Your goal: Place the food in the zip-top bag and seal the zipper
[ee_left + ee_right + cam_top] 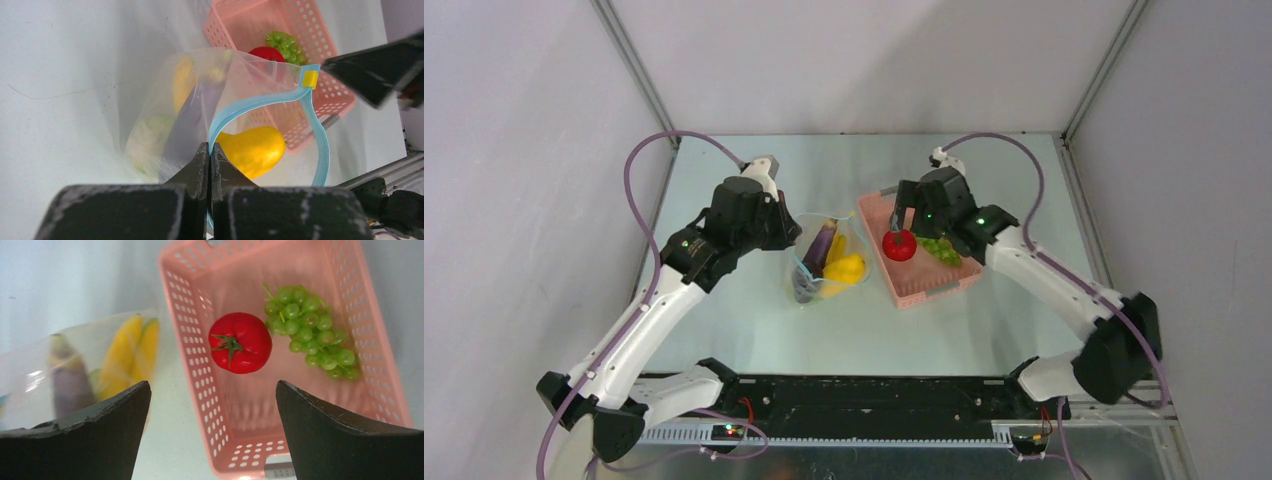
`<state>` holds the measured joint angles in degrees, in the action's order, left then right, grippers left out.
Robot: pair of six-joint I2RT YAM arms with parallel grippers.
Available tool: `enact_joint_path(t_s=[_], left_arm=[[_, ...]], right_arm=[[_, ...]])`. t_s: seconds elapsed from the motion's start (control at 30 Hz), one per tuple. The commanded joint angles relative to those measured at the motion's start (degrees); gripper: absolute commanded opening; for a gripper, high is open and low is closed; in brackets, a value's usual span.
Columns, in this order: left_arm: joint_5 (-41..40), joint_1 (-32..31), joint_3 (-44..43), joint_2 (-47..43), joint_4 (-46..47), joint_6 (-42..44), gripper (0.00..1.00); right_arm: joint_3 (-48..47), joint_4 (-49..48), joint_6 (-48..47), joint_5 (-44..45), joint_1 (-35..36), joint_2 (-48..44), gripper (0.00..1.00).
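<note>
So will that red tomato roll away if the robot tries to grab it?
Probably a little: the tomato is round and smooth, so it could roll or slip when squeezed. The basket walls and the grapes beside it should stop it going far. It looks like a light toy.

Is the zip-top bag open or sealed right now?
Open. The zipper strips bow apart into a wide loop, with the left gripper pinching one edge of the zip-top bag.
</note>
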<state>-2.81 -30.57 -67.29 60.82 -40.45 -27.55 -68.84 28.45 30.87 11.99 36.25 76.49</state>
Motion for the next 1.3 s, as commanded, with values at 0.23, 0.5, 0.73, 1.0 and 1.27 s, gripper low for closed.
enact_joint_path(t_s=[0.23, 0.5, 0.73, 1.0, 1.27], left_arm=[[0.1, 0.3, -1.1, -2.0, 2.0, 0.5, 0.00], [0.8, 0.3, -0.8, -1.6, 2.2, 0.3, 0.00], [0.9, 0.3, -0.8, -1.3, 2.2, 0.2, 0.00], [1.2, 0.3, -0.6, -1.3, 2.4, 0.1, 0.00], [1.7, 0.3, -0.4, -1.4, 2.6, 0.0, 0.00]], right_arm=[[-2.3, -3.7, 13.5, 9.6, -0.2, 16.1, 1.00], [-2.8, -5.8, 20.0, 10.1, 0.7, 22.9, 0.99], [-3.3, -6.8, 21.2, 11.0, 1.5, 26.5, 0.97], [-3.3, -5.7, 21.5, 14.1, 1.9, 29.2, 0.87], [-3.3, -6.0, 18.0, 14.3, 1.9, 25.6, 0.68]])
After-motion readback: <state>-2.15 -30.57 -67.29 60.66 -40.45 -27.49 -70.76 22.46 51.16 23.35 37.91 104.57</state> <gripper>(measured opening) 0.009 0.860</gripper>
